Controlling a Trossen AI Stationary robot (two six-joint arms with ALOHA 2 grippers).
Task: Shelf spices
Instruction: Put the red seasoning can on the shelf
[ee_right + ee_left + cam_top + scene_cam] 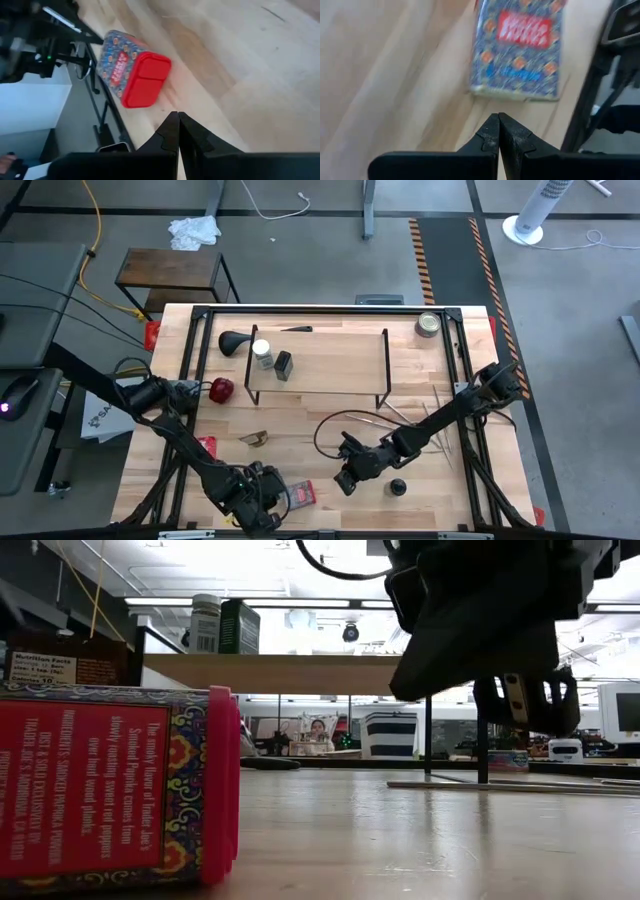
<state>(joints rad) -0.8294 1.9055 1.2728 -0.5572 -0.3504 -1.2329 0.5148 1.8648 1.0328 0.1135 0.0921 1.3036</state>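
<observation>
While two jars already stand on the long light-wood shelf on thin black rod frames, the red-lidded, patterned paprika tin lies on its side near the six o'clock edge of the butcher-block tabletop. The right gripper hangs low just at the tin's three o'clock side, its two dark fingers pressed together and holding nothing. The left gripper sits at the tin's nine o'clock side, fingers likewise pressed together and empty. On the shelf's ten o'clock end stand a clear white-capped jar and a dark black-capped jar, just beside each other. Off the shelf, a red-capped jar lies at the table's nine o'clock side, a small brown spice packet rests toward seven o'clock, and a small black-capped jar sits at five o'clock, near the right gripper. A round silver tin stays at one o'clock. The paprika tin looks light and stiff, with smooth printed sides that may slip; a grip across its two narrow flat faces, near the middle of the body rather than on the hinged lid, seems safest. Fingers must spread first.
</observation>
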